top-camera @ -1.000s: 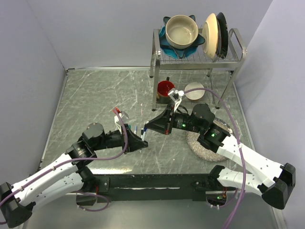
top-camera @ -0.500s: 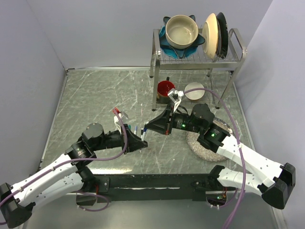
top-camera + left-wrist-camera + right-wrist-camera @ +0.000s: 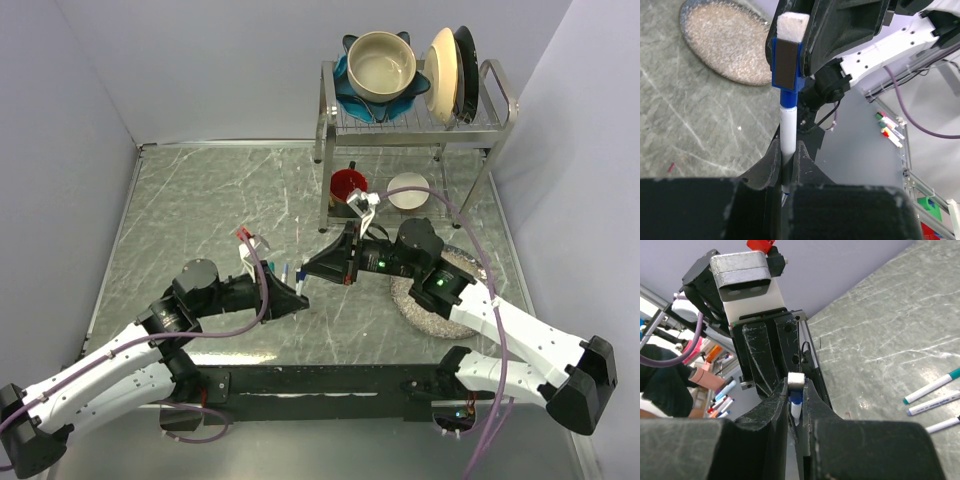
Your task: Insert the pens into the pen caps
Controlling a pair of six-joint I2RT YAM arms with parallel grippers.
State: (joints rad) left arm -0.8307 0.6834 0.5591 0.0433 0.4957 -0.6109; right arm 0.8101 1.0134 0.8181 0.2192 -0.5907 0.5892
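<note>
My left gripper [image 3: 788,156] is shut on a white pen [image 3: 788,127], which stands up out of its jaws. The pen's blue upper end meets the mouth of a blue pen cap [image 3: 786,65] topped with a white felt block. My right gripper [image 3: 796,390] is shut on that cap [image 3: 796,396], with the felt block at its fingertips. From above, the left gripper [image 3: 296,296] and right gripper [image 3: 310,268] meet tip to tip at the table's middle. Three more pens [image 3: 934,402] lie on the table in the right wrist view.
A metal dish rack [image 3: 490,125] stands at the back right with a bowl [image 3: 381,62] and plates [image 3: 445,60] on top. Under it sit a red cup [image 3: 348,185] and a white bowl [image 3: 407,190]. A speckled round mat [image 3: 432,305] lies beneath the right arm.
The right arm has edged slightly left, toward the left gripper. Both grippers stay shut and tip to tip. The left arm has not moved.
</note>
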